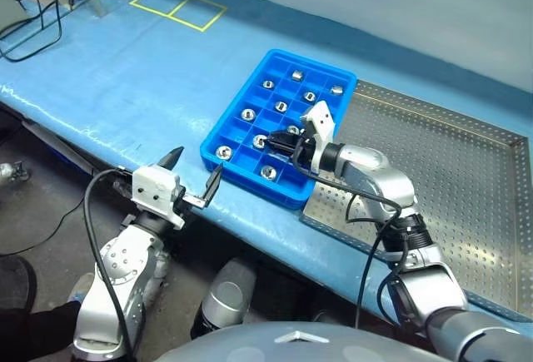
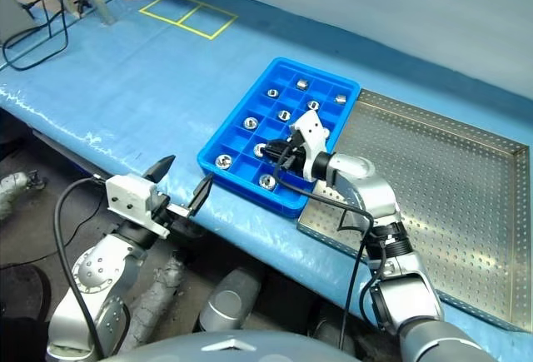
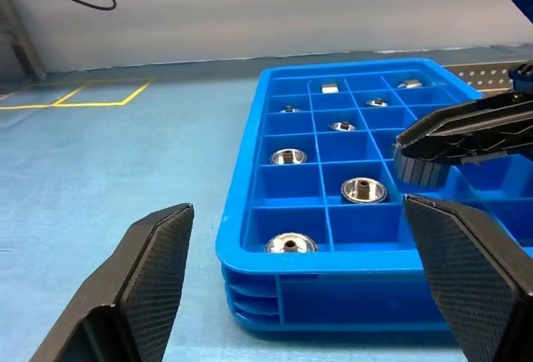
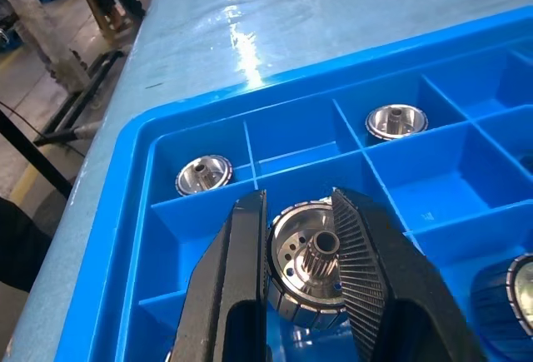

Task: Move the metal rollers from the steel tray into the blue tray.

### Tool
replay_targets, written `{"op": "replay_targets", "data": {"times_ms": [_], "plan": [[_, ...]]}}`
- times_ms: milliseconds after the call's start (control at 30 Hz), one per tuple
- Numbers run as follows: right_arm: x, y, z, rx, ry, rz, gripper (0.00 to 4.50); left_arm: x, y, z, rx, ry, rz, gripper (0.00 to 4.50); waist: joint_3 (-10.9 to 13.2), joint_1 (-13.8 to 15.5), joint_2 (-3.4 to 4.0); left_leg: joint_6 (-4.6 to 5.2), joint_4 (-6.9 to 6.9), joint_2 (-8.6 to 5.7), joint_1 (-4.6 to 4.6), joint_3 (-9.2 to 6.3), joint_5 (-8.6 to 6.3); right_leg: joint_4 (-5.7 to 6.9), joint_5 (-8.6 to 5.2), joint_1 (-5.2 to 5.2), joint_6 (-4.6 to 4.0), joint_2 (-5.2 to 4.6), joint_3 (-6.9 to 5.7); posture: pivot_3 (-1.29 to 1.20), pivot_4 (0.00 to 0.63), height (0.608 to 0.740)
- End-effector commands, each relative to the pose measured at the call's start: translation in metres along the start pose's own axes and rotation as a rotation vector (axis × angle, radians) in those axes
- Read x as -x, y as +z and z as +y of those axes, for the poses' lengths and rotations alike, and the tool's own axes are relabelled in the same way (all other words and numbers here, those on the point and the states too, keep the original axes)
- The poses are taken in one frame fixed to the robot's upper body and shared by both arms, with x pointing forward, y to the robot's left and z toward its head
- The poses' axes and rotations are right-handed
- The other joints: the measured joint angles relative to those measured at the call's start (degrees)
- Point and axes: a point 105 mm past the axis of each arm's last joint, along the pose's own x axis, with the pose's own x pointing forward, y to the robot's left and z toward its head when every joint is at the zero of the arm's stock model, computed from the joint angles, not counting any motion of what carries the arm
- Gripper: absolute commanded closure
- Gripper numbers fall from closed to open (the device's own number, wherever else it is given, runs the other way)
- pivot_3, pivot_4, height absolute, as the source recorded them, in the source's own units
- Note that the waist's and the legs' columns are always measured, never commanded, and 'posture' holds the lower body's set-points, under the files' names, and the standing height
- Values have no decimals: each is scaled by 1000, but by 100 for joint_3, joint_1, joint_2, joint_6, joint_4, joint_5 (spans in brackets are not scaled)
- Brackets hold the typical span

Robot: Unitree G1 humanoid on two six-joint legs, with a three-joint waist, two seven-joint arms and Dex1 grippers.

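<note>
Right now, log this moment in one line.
right end effector: shut on roller over blue tray | left end effector: open, empty | steel tray: bare

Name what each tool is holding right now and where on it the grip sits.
Right tool: shut on one metal roller, fingers pinching its ribbed outer sides, above the blue tray. Left tool: open, holding nothing.

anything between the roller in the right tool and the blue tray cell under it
Nothing visible. The right tool holds the metal roller just above an open compartment of the blue tray; rollers already placed sit in neighbouring compartments.
</note>
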Motion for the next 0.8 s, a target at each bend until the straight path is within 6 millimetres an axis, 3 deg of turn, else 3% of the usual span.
{"op": "replay_targets", "data": {"times_ms": [33,433,600,633,733,800], "plan": [[10,15,-4,28,-28,-51,3680,-5,8,-6,-7,-46,-35,86,0,45,0,-2,0,1,-1,1,-1,1,0,-2,0,0,-1,492,150,740],[33,6,-3,10,-63,-17,3680,-22,8,-16,0,-143,-50,86,0,-126,0,-5,0,2,-18,6,-2,2,14,-20,22,1,-3,385,150,740],[39,-26,-11,104,-131,175,3680,-25,8,-17,-1,-158,-52,86,-1,-275,0,-5,4,2,-18,6,-2,2,13,-18,19,-1,-3,368,150,740],[39,-28,-12,107,-136,184,2947,-25,8,-17,-2,-159,-52,86,-4,-295,-2,-5,4,2,-16,6,-1,3,11,-17,17,0,-2,366,150,740],[38,-18,-12,85,-156,115,2032,-27,9,-17,-3,-166,-57,86,-3,-347,-2,-4,6,3,-4,2,-1,1,1,0,-1,0,-4,345,150,740],[39,-4,-15,67,-196,24,2032,-32,11,-18,1,-178,-71,86,-3,-403,-2,-2,17,2,0,-1,-3,-2,0,15,-2,0,-5,318,150,740]]}}
